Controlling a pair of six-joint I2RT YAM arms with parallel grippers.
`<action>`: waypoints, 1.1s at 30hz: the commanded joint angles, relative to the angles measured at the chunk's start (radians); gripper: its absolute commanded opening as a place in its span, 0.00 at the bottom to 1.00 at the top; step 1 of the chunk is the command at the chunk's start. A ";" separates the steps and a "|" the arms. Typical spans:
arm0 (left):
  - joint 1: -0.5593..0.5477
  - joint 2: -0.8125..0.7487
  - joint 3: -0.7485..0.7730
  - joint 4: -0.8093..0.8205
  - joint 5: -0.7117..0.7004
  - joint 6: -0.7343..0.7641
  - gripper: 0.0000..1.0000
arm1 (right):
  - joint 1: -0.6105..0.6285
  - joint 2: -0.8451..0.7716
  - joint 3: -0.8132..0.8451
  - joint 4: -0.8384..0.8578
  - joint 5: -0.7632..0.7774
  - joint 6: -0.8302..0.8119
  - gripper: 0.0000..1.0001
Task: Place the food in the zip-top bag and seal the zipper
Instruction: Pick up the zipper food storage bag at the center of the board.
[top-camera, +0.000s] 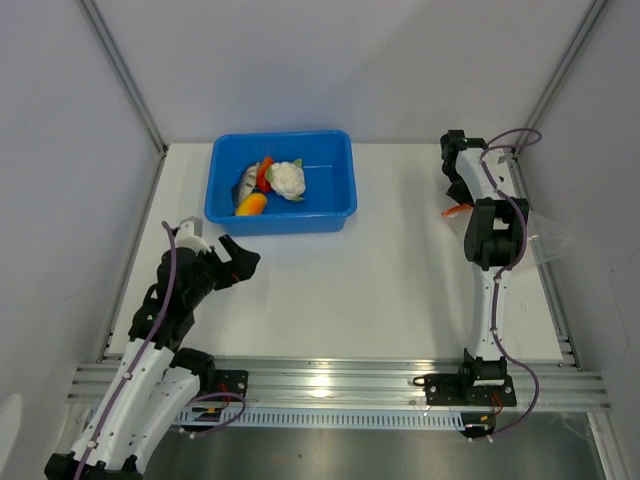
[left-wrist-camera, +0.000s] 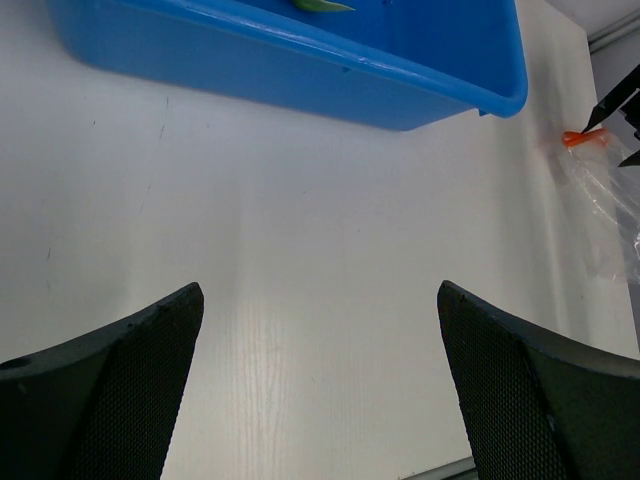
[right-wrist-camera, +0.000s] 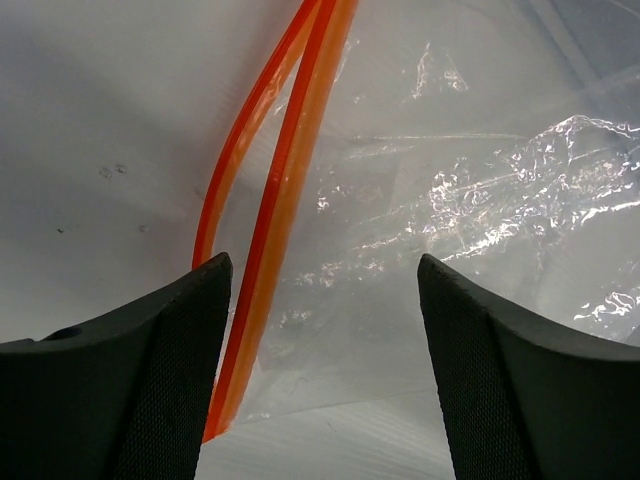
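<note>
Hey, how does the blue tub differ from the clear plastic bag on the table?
The tub is solid blue; the bag is clear and crinkly with an orange strip along its mouth. The tub holds the toy food; no food shows in the bag. The tub sits far back, left of centre; the bag lies at the right under the right gripper. Both rest on the white table.

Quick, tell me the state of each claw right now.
Left claw: open, empty, short of the blue plastic tub.
Right claw: open, empty, over the clear crinkly plastic bag.
</note>
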 joint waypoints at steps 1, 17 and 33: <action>0.005 -0.014 0.048 0.007 0.038 0.026 1.00 | 0.002 -0.003 0.004 -0.001 -0.004 0.020 0.77; 0.005 -0.008 0.136 -0.039 0.179 0.008 0.99 | -0.002 -0.110 -0.166 0.089 -0.174 -0.045 0.00; -0.009 0.082 0.150 -0.114 0.395 -0.178 0.72 | 0.316 -0.752 -0.675 0.309 -0.650 -0.210 0.00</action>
